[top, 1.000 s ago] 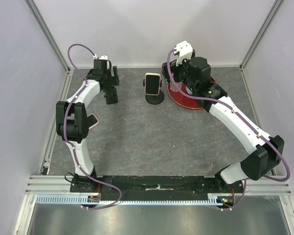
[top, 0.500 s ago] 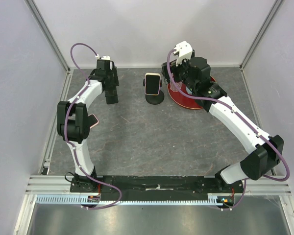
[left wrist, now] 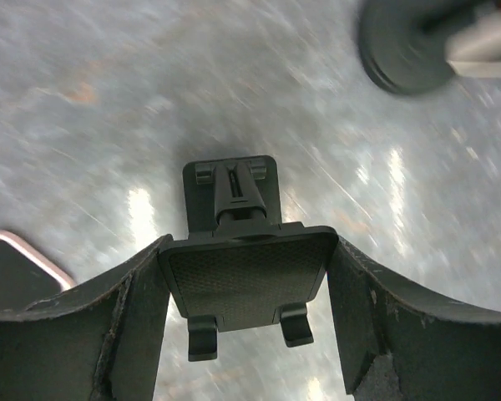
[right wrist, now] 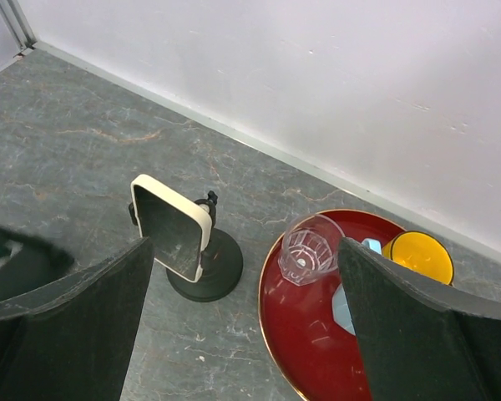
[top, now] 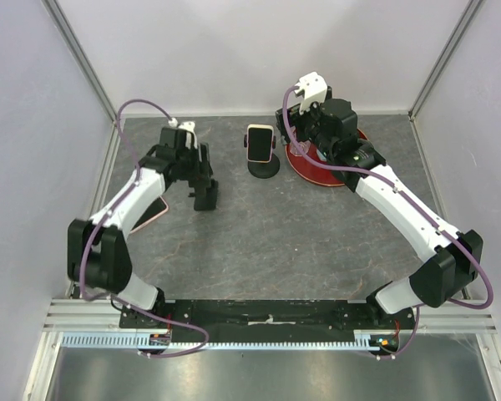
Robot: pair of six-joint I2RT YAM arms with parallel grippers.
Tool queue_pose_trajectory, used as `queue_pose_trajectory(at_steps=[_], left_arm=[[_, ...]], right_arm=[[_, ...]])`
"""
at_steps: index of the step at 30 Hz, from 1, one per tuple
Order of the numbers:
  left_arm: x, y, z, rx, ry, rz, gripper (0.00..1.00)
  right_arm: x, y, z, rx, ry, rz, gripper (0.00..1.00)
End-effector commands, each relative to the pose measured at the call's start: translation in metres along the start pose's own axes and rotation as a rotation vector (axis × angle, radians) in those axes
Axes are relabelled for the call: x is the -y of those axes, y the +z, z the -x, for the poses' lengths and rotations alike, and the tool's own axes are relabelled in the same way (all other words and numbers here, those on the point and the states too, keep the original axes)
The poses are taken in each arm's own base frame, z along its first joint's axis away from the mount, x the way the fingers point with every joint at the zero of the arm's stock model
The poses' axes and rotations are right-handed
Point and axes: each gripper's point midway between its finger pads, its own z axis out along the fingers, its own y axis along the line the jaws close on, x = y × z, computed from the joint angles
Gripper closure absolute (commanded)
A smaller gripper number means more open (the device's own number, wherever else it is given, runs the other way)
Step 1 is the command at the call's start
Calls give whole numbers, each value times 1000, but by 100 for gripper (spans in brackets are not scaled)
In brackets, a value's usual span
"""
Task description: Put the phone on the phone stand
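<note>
on the left of the table (top: 267,242), the left gripper (top: 200,173) — clamped on a black phone stand (left wrist: 247,284) — is swinging forward from the back wall (top: 234,50), leaving the pink-edged phone (top: 157,213) lying flat beside its forearm (top: 135,194), still unplaced, while the right gripper (right wrist: 242,251) is hovering wide open and empty.

Grey, marble-veined table (top: 301,242). Black phone stand (left wrist: 246,271), cross-hatched pad. Pink-edged phone (top: 156,214). Red, gold-rimmed tray (right wrist: 301,338); yellow bowl (right wrist: 417,256); clear faceted glass (right wrist: 309,249). Pale lilac walls (top: 234,50).

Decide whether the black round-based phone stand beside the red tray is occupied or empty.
Occupied: a cream-cased phone sits in the black round-based phone stand, its dark screen facing the right wrist camera.
</note>
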Motion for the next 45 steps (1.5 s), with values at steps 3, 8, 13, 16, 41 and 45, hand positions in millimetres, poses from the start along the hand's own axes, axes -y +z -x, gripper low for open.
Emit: queue_pose_trajectory(at_steps=[3, 8, 13, 16, 41, 45], left_arm=[[86, -50, -55, 4, 62, -216, 98], [126, -62, -86, 19, 107, -239, 98], [137, -68, -94, 32, 95, -201, 98], [136, -62, -95, 38, 56, -156, 98], [150, -101, -86, 83, 100, -157, 0], [112, -115, -65, 100, 21, -141, 0]], right_arm=[[8, -5, 9, 32, -9, -37, 2], [8, -6, 6, 24, -11, -41, 2], [11, -9, 5, 21, -16, -55, 2], [11, -8, 5, 20, -15, -53, 2], [10, -5, -1, 3, -26, -53, 2], [11, -7, -1, 2, -31, -56, 2]])
